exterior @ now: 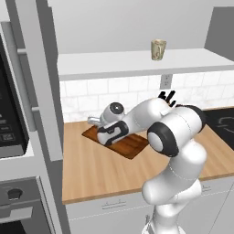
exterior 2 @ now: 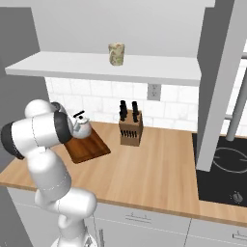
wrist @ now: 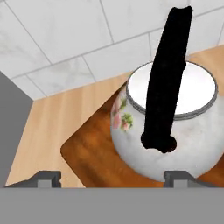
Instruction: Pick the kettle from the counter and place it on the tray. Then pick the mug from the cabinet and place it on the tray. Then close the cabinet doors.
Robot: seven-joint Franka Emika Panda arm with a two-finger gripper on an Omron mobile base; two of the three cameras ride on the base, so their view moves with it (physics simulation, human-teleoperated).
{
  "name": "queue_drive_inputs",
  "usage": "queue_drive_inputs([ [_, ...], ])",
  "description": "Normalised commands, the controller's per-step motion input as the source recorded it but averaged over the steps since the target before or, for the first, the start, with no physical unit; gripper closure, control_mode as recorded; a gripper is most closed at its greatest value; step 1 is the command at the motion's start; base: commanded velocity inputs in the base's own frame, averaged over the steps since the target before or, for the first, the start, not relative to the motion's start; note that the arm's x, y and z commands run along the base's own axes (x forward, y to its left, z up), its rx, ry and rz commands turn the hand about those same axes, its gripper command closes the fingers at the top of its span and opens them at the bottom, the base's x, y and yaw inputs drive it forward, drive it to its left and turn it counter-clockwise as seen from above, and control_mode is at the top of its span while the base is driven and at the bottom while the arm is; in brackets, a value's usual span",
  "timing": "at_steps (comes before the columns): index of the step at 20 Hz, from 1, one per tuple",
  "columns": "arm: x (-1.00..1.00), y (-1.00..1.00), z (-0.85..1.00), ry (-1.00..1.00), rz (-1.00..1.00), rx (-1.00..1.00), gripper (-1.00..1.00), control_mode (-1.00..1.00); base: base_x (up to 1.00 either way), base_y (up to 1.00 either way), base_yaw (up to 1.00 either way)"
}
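one long counter (exterior 2: 159, 169) of light tan wood runs along a white tiled wall (exterior 2: 101, 103) with an outlet (exterior 2: 154, 91). black cooktop (exterior 2: 226, 171) set into it at the far right. above, the cabinet (exterior 2: 120, 67) shows a pale shelf, doors swung open. tall grey column with dark oven (exterior: 11, 132) at the left end. tray (exterior 2: 89, 147), dark reddish wood, lies near the wall at the counter's left part. knife block (exterior 2: 130, 128) stands to its right, apart. kettle (wrist: 170, 127) sits on the tray, upright, black handle up. mug (exterior 2: 116, 53) upright on the shelf. gripper (wrist: 113, 177) just beside the kettle, tips spread wide, holding nothing.
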Motion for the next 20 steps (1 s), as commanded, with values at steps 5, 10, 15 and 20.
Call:
queue_drive_inputs([
  [5,-0.16,0.00,0.11,0.00,-0.11,0.00,-1.00,-1.00,0.00,0.00,0.00],
  [10,-0.59,-0.06,0.38,-0.01,-0.14,0.00,-1.00,-1.00,0.00,0.00,0.00],
  [15,-0.76,-0.24,0.62,0.00,-0.11,0.00,-1.00,-1.00,0.00,0.00,0.00],
  [20,-0.56,-0.46,0.76,0.00,-0.07,0.00,-1.00,-1.00,0.00,0.00,0.00],
])
